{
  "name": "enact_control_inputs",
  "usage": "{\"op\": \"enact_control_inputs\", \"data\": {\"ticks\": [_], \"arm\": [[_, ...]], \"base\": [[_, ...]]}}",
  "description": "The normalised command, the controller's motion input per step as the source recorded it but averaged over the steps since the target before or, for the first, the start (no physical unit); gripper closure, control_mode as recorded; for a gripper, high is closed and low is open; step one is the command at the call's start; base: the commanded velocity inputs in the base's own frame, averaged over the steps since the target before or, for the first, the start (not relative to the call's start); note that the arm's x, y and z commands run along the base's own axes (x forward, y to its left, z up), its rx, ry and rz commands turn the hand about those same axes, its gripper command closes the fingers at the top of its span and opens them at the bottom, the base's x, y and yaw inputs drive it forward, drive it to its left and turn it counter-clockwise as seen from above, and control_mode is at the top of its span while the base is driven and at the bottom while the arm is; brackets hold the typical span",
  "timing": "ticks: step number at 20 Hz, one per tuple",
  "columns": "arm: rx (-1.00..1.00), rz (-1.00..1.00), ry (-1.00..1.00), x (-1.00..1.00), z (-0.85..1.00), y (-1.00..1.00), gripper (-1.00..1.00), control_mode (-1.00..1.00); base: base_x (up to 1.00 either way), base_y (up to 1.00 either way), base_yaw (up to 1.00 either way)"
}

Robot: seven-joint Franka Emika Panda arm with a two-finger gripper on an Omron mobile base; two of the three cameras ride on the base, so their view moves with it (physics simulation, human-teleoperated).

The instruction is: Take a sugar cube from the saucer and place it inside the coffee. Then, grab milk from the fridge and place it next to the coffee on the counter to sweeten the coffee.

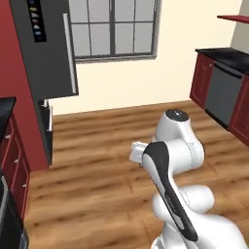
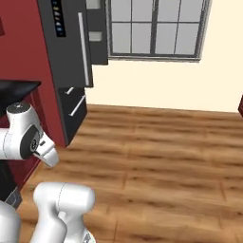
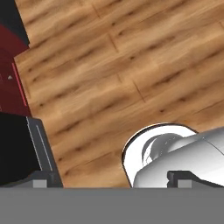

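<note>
I see the fridge (image 1: 48,53) standing tall and black at the far left, its long silver handle (image 1: 71,53) running down its door, with two drawers (image 2: 76,102) below it. A sliver of the black counter (image 1: 6,109) sits just beside the fridge, over dark red cabinets (image 1: 17,165). My gripper (image 3: 111,179) hangs released over bare wood floor (image 3: 109,74), jaws spread wide, nothing between them (the fingertips (image 3: 39,178) barely poke into the hand view). The window (image 1: 114,26) lies to the fridge's right.
</note>
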Motion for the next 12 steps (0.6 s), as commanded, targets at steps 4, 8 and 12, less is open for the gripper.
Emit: {"op": "enact_control_inputs", "data": {"ticks": [4,8,12], "arm": [[0.00,0.00,0.00,0.00,0.00,0.00,-1.00,1.00],[0.00,0.00,0.00,0.00,0.00,0.00,-1.00,1.00],[0.00,0.00,0.00,0.00,0.00,0.00,-1.00,1.00]], "base": [[1.00,-0.76,0.10],[1.00,-0.85,0.19],[1.00,-0.83,0.28]]}}
